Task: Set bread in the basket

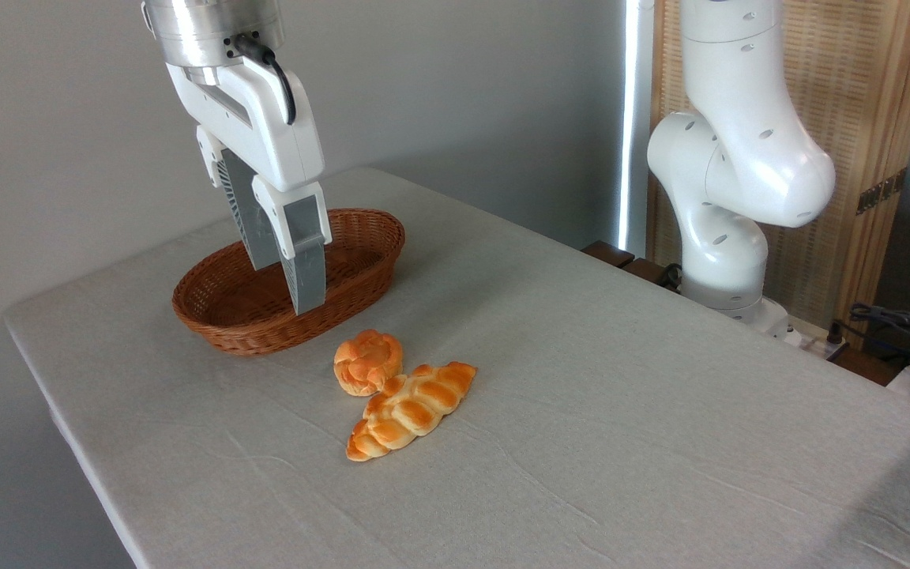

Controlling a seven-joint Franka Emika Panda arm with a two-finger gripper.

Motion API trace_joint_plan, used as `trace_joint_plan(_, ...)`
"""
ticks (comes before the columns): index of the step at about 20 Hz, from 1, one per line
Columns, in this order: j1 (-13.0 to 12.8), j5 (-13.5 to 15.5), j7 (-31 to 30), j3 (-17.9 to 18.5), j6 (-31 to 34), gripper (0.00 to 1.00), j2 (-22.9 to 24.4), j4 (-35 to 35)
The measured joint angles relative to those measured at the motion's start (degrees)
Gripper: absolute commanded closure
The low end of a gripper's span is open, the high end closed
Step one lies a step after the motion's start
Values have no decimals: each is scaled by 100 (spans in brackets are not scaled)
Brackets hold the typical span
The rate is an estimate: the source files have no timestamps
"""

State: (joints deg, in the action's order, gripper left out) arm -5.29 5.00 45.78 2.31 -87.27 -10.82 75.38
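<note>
The bread [367, 362], a small round knotted bun with a glossy orange crust, lies on the table cloth just in front of the basket [222, 304]. The basket is a shallow oval of reddish-brown wicker with nothing showing inside it. My gripper [285, 284] hangs above the basket, up and left of the bun. It is open and holds nothing. One finger [309, 273] points down in front of the basket's inside and hides part of it.
A longer braided loaf [410, 408] lies touching the bun at its front right. The robot's white base [727, 213] stands at the table's far right edge. The table [621, 411] is covered with a pale cloth; cables and gear sit off its right side.
</note>
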Motion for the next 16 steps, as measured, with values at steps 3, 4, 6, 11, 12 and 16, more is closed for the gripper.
trace_joint_plan(3,-1,-3,0,0,109,0,-9,1)
trace_joint_plan(4,-2,-3,0,0,142,0,-9,1)
trace_joint_plan(6,-4,-3,0,0,168,0,-9,1)
trace_joint_plan(11,-5,-3,0,0,198,0,-11,5)
trace_joint_plan(12,-5,-3,0,0,199,0,-11,5)
trace_joint_plan(16,-5,-3,0,0,199,0,-11,6)
